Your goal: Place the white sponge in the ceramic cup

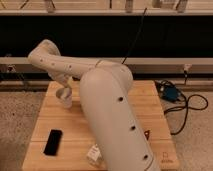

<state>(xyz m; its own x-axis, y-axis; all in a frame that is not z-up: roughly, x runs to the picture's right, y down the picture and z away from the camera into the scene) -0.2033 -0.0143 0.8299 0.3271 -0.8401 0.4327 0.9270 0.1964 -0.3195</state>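
Camera view: tool (64, 86) sits right above the cup (64, 97), far left on the surface (150, 95). Sponge not visible, maybe held or behind the arm (112, 115). Likely light, soft, squashy; pinch its long sides. Big arm blocks mid-surface.

The robot's thick white arm (112, 115) runs off the bottom edge and covers much of the pale wooden bench (45, 120). Beyond its elbow the gripper (64, 86) hangs just above the small white ceramic cup (64, 97), and its outline merges with the wrist. Beside the arm's near end, a small whitish block (93, 154), perhaps the sponge, is partly hidden.
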